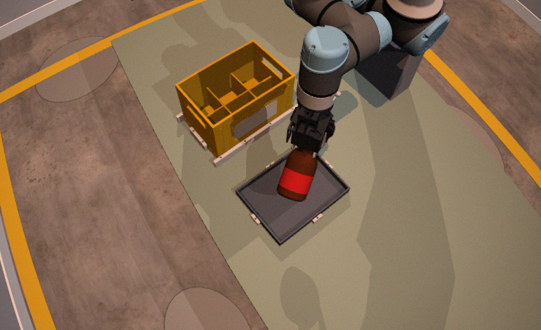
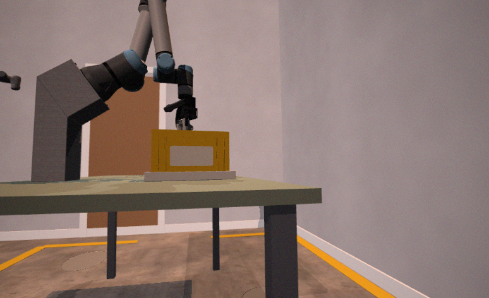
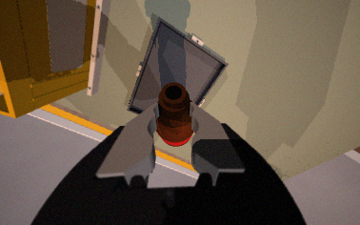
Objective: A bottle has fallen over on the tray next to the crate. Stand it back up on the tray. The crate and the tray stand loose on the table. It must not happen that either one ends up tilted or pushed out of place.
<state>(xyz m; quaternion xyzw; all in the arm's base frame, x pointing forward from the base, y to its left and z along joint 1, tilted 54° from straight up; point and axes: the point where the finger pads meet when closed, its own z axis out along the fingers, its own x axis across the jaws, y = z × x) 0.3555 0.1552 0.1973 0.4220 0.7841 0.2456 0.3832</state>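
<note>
Top view: hand [image 1: 309,141] clenched on the neck of the bottle [image 1: 296,175], hanging above the tray [image 1: 282,238].

Long axis near upright, base tipped slightly away from the hand toward the tray's middle. Lies mid-desk [image 1: 407,254], crate [image 1: 223,135] just beside toward the far-left corner; open room straight down, tray rims well clear on all sides.

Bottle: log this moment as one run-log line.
pincer: shut on bottle neck | bottle: hanging base-down over tray | crate: beside tray | stage: not yet set down
</note>
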